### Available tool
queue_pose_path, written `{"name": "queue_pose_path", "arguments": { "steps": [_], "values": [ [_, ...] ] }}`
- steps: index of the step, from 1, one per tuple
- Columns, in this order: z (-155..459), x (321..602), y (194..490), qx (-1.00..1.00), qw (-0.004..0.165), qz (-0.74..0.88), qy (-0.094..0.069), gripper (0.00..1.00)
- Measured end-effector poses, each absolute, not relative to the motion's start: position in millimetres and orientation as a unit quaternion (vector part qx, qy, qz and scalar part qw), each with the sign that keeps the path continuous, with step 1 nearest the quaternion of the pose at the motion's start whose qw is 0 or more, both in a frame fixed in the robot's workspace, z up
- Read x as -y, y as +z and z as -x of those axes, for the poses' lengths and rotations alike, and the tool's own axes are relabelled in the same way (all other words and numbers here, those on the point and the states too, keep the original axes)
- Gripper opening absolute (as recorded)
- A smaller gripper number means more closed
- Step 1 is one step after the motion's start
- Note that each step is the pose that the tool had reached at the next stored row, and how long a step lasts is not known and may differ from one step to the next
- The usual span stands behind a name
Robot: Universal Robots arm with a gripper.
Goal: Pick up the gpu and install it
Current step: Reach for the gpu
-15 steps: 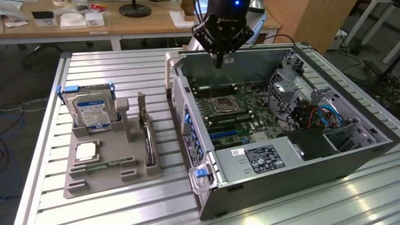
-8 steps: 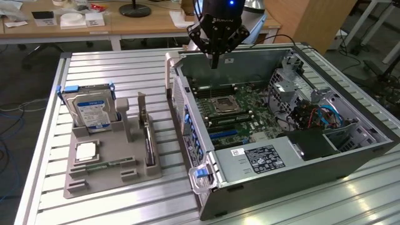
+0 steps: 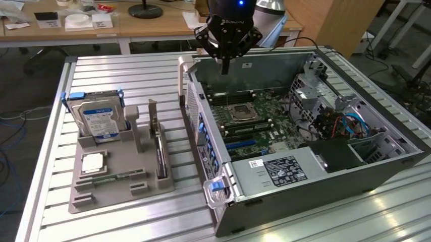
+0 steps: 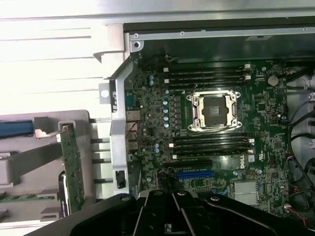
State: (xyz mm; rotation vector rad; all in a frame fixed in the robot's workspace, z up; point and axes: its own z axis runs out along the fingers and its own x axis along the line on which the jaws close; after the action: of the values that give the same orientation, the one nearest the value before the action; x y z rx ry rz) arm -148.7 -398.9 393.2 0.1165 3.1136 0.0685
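End effector (image 4: 172, 199) right up close, clenched on nothing, hovering over the open computer case (image 3: 316, 201) above the motherboard (image 4: 147, 98). The gpu (image 3: 160, 151) stands on edge in the grey holder (image 3: 114, 194) on the counter (image 3: 114, 70), just beside the case.

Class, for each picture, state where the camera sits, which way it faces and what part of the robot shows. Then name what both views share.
Exterior view: off the arm, raised, looking down across the table at the open computer case; the gripper hangs above it.
Wrist view: on the wrist, facing down into the case; the gripper's dark body shows.
Shared: CPU socket and gpu.
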Motion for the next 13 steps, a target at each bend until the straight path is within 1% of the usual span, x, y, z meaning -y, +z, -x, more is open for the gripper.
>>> {"name": "queue_pose_path", "arguments": {
  "steps": [13],
  "values": [
    [155.2, 398.8, 393.2, -0.999, 0.012, -0.037, 0.022, 0.11]
  ]
}}
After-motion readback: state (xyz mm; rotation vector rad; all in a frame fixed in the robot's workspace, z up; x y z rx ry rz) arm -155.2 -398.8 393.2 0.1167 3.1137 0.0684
